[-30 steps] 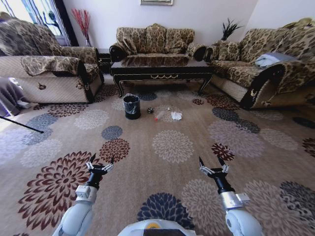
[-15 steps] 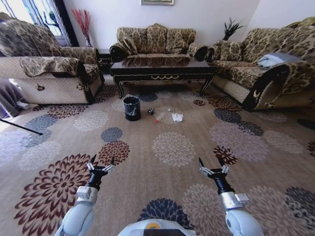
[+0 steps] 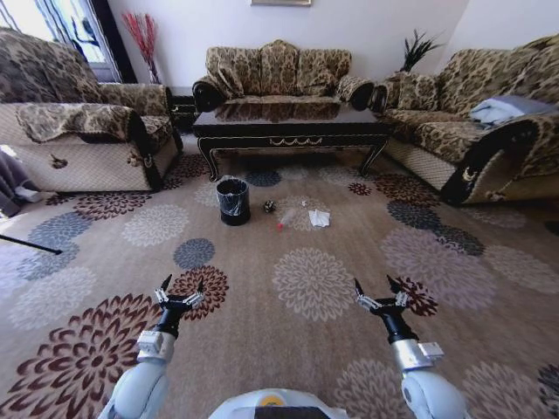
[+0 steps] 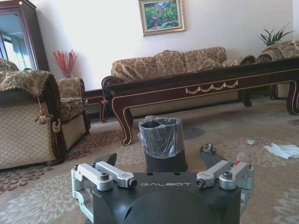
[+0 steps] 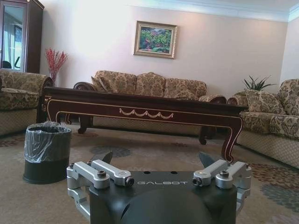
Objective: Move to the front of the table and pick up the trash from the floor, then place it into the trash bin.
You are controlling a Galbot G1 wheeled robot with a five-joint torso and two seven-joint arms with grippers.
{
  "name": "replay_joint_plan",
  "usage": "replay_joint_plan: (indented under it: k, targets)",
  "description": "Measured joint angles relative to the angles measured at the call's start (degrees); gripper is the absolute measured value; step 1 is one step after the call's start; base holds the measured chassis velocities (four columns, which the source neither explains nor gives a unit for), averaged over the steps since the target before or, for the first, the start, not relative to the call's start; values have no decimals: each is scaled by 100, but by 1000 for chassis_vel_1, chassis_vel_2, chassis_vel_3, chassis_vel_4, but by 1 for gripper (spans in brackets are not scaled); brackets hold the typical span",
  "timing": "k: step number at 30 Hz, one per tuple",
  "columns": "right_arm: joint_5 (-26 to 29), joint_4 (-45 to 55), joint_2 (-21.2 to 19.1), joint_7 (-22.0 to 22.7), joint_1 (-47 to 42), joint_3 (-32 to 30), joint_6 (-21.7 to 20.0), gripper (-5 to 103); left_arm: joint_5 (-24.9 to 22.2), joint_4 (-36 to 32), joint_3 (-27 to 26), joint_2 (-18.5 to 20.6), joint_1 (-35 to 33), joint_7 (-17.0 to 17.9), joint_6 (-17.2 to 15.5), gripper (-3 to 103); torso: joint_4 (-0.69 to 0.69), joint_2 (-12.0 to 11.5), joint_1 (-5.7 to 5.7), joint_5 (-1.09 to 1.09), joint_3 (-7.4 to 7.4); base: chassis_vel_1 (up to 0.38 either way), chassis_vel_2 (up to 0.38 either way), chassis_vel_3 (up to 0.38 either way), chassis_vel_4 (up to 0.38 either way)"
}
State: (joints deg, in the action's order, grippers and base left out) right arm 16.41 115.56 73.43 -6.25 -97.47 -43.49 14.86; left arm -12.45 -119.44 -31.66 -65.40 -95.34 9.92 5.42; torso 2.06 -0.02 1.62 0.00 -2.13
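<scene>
The dark glossy table point(image 3: 288, 131) with gold trim stands ahead, in front of the back sofa. On the patterned floor point(image 3: 306, 279) before it stands the small black trash bin point(image 3: 233, 201). Just right of the bin lies the trash: a dark ball point(image 3: 269, 207), a clear bottle with a red cap point(image 3: 286, 218), crumpled white paper point(image 3: 319, 217) and a tiny scrap point(image 3: 305, 204). My left gripper point(image 3: 179, 286) and right gripper point(image 3: 378, 291) are held low in front of me, both open and holding nothing, well short of the trash. The left wrist view shows the bin point(image 4: 161, 142), ball point(image 4: 207, 149) and paper point(image 4: 283, 150).
Patterned sofas stand at left point(image 3: 79, 131), behind the table point(image 3: 275, 74) and at right point(image 3: 489, 122), the right one with a pale cloth point(image 3: 507, 109). A thin black rod point(image 3: 31, 244) lies on the carpet at far left. Open carpet lies between me and the bin.
The whole view has shifted as I rolled forward: table, bin and trash appear slightly nearer and lower. Both arms keep the same open pose.
</scene>
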Motion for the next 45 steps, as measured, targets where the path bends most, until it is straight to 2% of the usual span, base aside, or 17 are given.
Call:
replay_joint_plan:
  k: [45]
  targets:
    - [82, 211, 49, 5, -64, 30, -85, 100, -37, 94, -30, -61, 22, 55, -55, 100, -1, 1, 0, 0, -5, -107, 107, 104, -110]
